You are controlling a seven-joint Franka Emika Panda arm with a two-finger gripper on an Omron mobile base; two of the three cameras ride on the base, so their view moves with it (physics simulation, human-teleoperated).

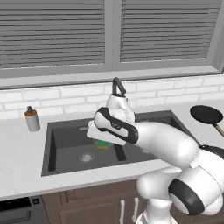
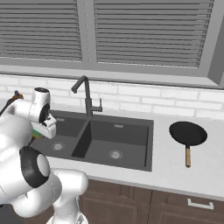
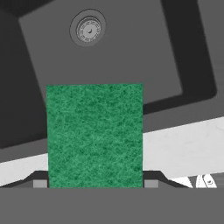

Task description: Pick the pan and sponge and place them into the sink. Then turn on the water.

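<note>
Sponge point(image 3: 94, 135): pinched in your tool point(image 3: 95, 183), above the sink's point(image 1: 65, 127) left basin near its front rim. Risk: releasing here, it bounces onto the table point(image 1: 22, 153).

Sponge point(image 1: 103, 144) over the sink point(image 1: 65, 144)

Sponge point(image 3: 94, 135) in my hand showing rough, fibrous green scouring top. Sink point(image 3: 131, 57) looking matt dark grey, drain point(image 3: 88, 29) shining metallic. Table point(image 1: 22, 153) appearing smooth, pale, faintly mottled stone.
</note>
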